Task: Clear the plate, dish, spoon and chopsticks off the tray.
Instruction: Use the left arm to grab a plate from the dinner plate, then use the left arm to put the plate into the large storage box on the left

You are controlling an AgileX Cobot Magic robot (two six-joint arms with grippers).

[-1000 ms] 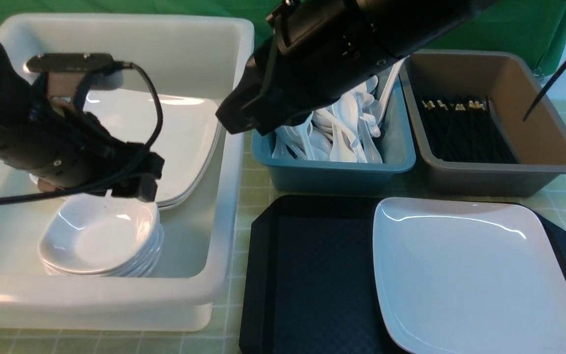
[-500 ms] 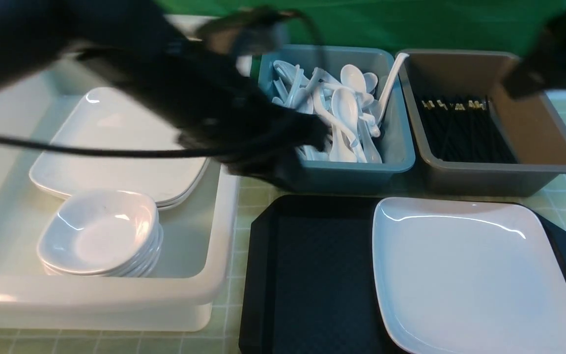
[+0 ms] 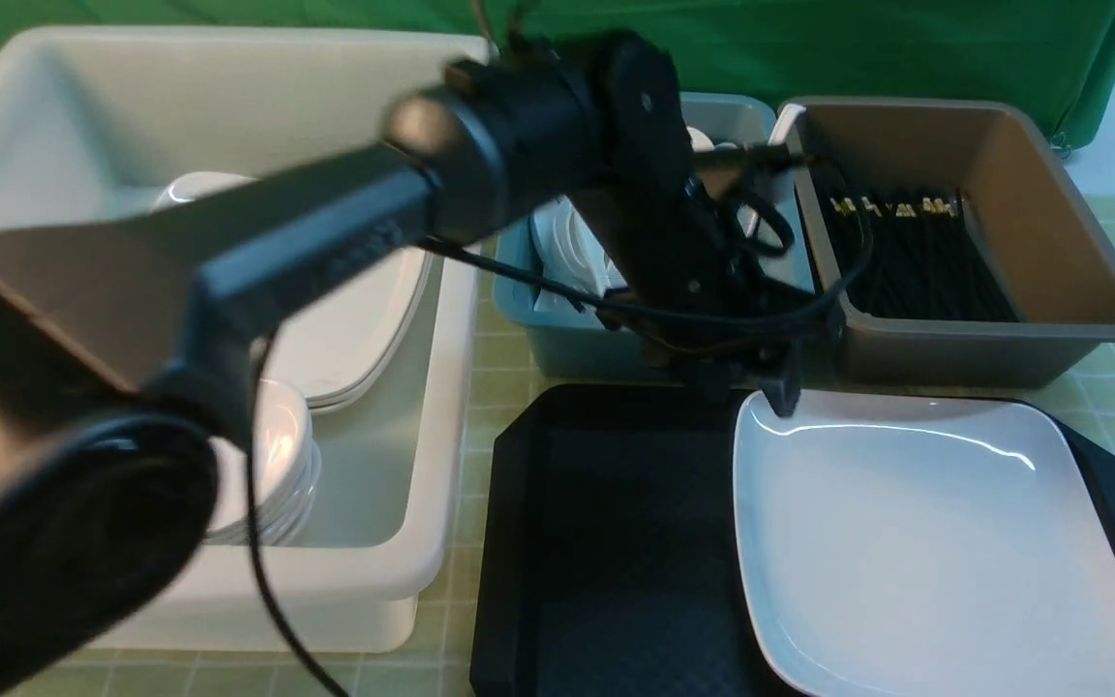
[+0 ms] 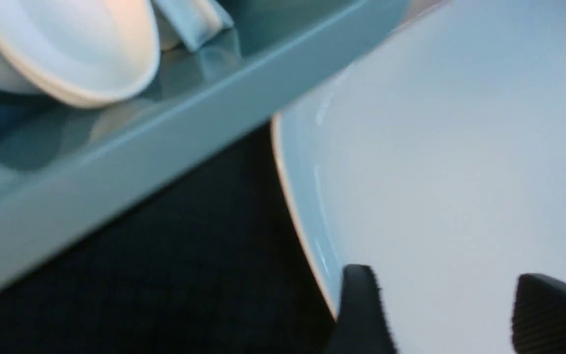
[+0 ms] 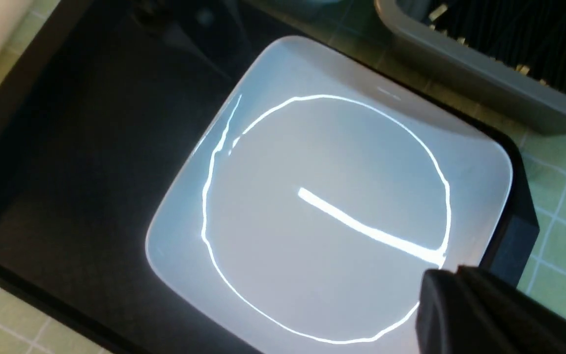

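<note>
The white plate [image 3: 925, 542] lies on the right half of the black tray [image 3: 616, 542]. My left arm reaches across the teal tub, and my left gripper [image 3: 775, 392] is open and empty just over the plate's far left corner. In the left wrist view its two fingers [image 4: 361, 309] stand apart above the plate [image 4: 460, 147], one by the rim next to the tray [image 4: 165, 275]. My right gripper [image 5: 452, 290] is shut and empty above the plate [image 5: 327, 206]; it is out of the front view. No spoon, chopsticks or small dish shows on the tray.
A teal tub [image 3: 567, 339] of white spoons [image 4: 67, 49] and a brown tub [image 3: 1003, 339] of black chopsticks [image 3: 916, 252] stand behind the tray. A big white tub [image 3: 422, 387] on the left holds stacked plates and small dishes [image 3: 277, 465].
My left arm has swung right, from above the small dishes in the white tub to the plate's far left corner. My right arm has left the front view.
</note>
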